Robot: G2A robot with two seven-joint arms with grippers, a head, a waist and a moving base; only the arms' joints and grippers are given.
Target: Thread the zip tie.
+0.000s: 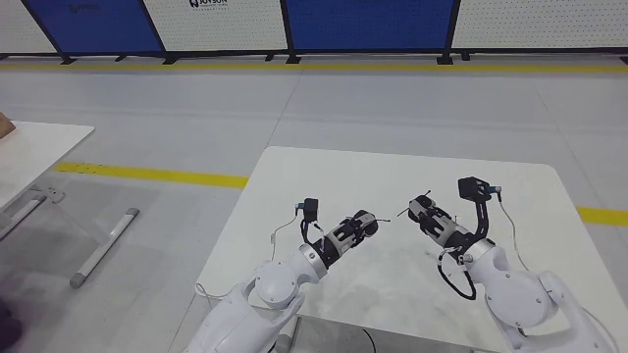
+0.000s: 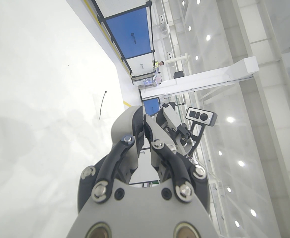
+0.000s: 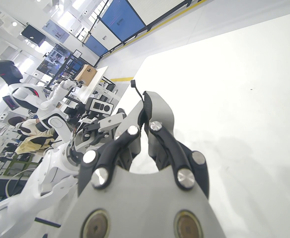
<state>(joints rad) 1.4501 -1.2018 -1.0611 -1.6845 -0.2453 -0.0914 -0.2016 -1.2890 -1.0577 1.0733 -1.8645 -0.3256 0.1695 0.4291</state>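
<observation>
Starting on the left, a second tie [image 2: 102, 105] shows thin and dark against the white table [image 1: 324, 172], well apart from either arm, and we would leave it alone. The left gripper [image 2: 143, 118] hangs high over the table with its pads pressed together. From above, a fine dark sliver pokes from its tip toward the other arm. We take that for a strap end, but we cannot tell for sure that anything is pinched there. To its right, the right gripper [image 3: 144, 100] is closed on the zip tie [image 3: 133, 83], whose square head sticks out just past the fingertips while the strap runs back between the pads. The two tips face each other, near but apart, above the middle of the table. To do this step well, we judge that the head's slot must be turned square to the oncoming tip. One arm should hold steady while the other closes the gap slowly along the slot's axis. We should keep both grips firm, since a thin strap bends away easily if it meets the head off-centre.
</observation>
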